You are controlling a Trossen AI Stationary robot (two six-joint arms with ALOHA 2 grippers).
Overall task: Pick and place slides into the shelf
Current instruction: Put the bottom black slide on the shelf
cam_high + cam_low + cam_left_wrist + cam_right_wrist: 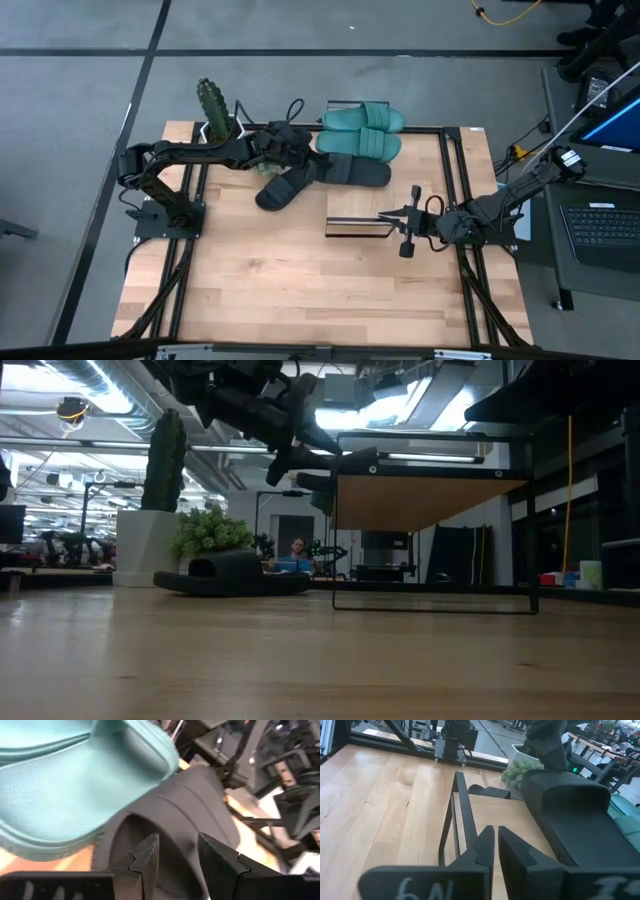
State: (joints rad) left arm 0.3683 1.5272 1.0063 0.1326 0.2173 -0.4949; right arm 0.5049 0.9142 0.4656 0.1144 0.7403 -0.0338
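Now, from above, your left arm reaches from the worktop's [300, 290] left edge toward the far side, elbow bent, its left gripper [297, 155] over the cluster of slides. Count them: two teal slides [362, 130] side by side at the far edge, one black slide [354, 171] just in front of them, and a second black slide [283, 189] lying angled, near the gripper. Four in all. One shelf [355, 226] sits mid-worktop, with the teal slides and one black slide resting on it. Your right arm comes in from the right, stretched flat, with the right gripper [385, 217] at the shelf's right end.

Down at worktop level, you see one black slide [232, 574] resting flat, a potted plant [205, 530] behind it, and the shelf [430, 500] with its plank top raised on thin black legs. An arm hangs above the slide.

Through your left wrist camera, the fingers [145, 860] stand spread apart, just above a black slide [190, 805], gripping nothing; a teal slide [75, 785] lies beside it, touching.

Through your right wrist camera, the fingers [484, 845] are nearly pressed together with a thin gap, over the shelf's plank [490, 815] and pinching nothing.
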